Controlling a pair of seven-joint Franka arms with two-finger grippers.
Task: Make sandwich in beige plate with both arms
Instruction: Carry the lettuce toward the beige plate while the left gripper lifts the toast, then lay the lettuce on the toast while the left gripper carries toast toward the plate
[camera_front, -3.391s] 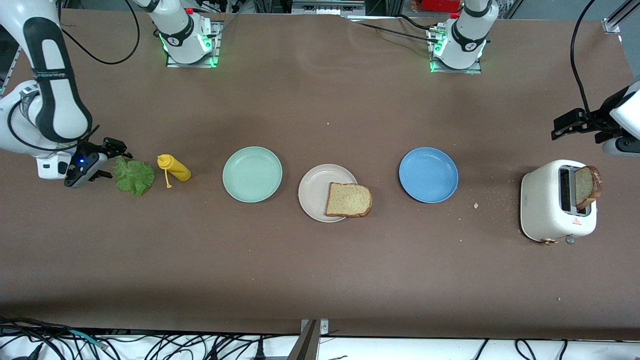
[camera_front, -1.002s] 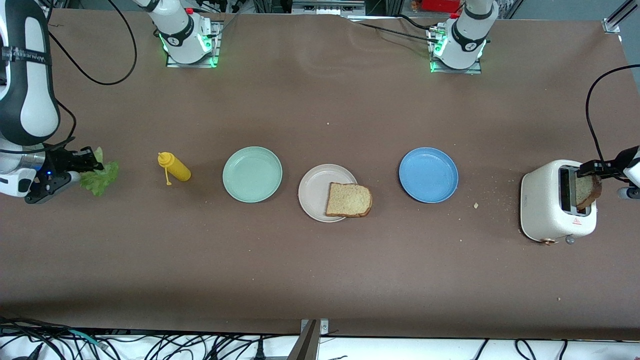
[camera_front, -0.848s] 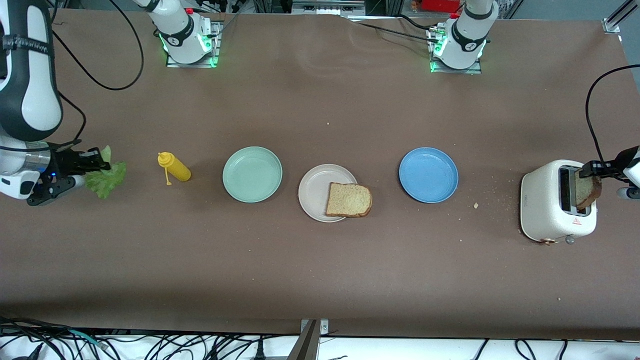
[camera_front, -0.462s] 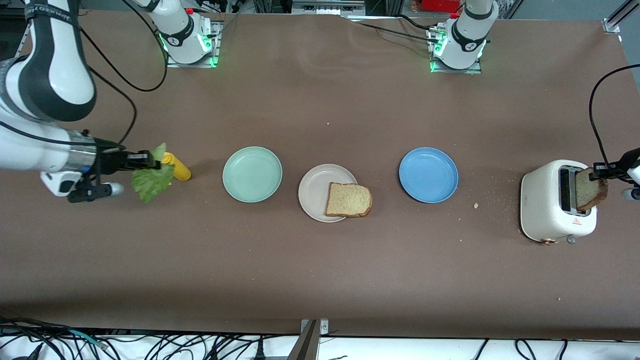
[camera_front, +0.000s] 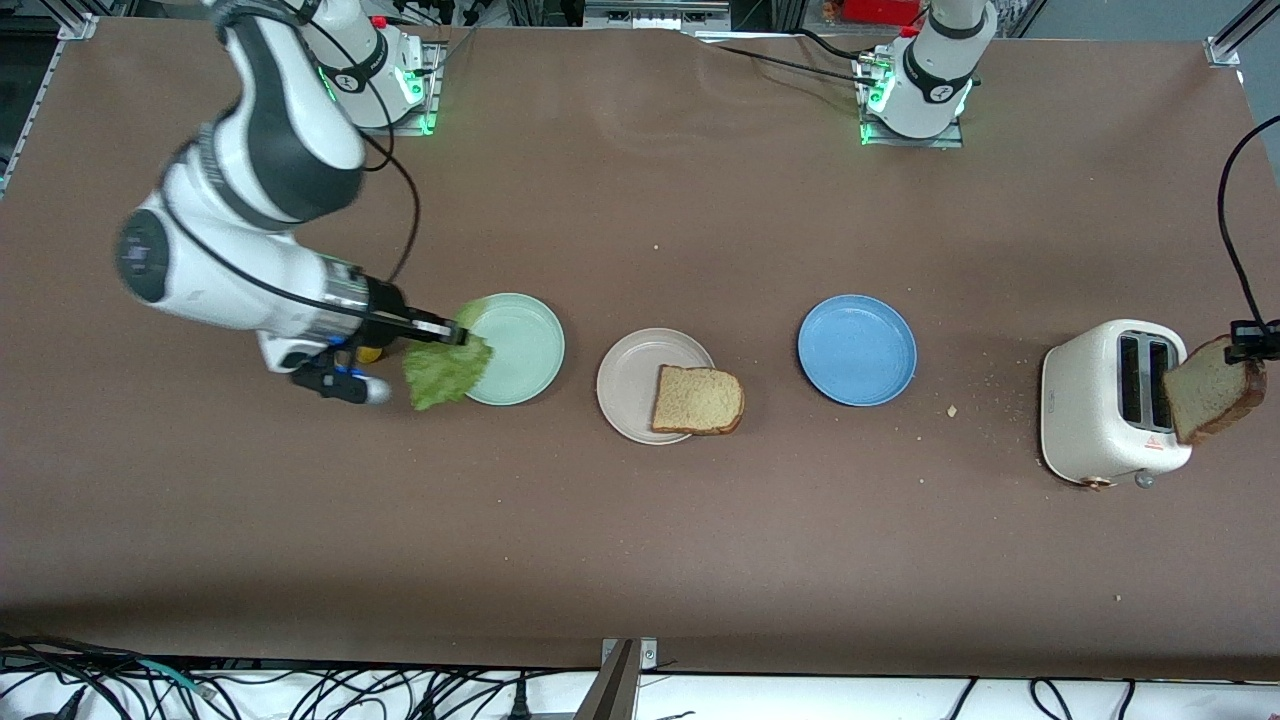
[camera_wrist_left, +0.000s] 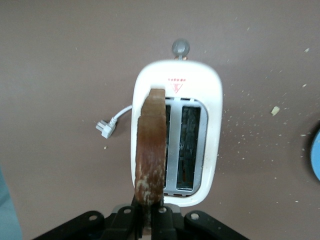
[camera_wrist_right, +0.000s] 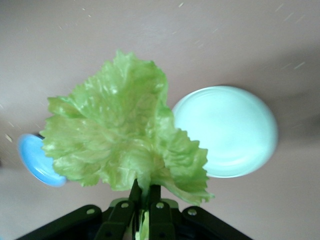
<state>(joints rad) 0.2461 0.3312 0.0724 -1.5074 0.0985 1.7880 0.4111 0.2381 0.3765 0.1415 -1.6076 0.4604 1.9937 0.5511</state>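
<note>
The beige plate (camera_front: 628, 382) lies mid-table with one brown bread slice (camera_front: 698, 400) on it, overhanging the rim toward the left arm's end. My right gripper (camera_front: 447, 337) is shut on the stem of a ruffled green lettuce leaf (camera_front: 443, 368), which hangs over the edge of the mint-green plate (camera_front: 520, 345). In the right wrist view the lettuce (camera_wrist_right: 120, 140) fans out from the shut gripper (camera_wrist_right: 145, 200). My left gripper (camera_front: 1248, 348) is shut on a second bread slice (camera_front: 1212, 388), held up clear of the white toaster (camera_front: 1100, 400). The left wrist view shows that slice (camera_wrist_left: 150, 145) edge-on in the gripper (camera_wrist_left: 147, 220).
A blue plate (camera_front: 857, 350) lies between the beige plate and the toaster. A yellow squeeze bottle (camera_front: 370, 353) is almost hidden under my right arm's wrist. Crumbs lie scattered around the toaster, whose plug and cord (camera_wrist_left: 107, 127) rest beside it.
My right arm swept the lettuce from its end of the table, past the yellow bottle, to the mint-green plate. My left gripper shut on the slice and lifted it out of the toaster.
</note>
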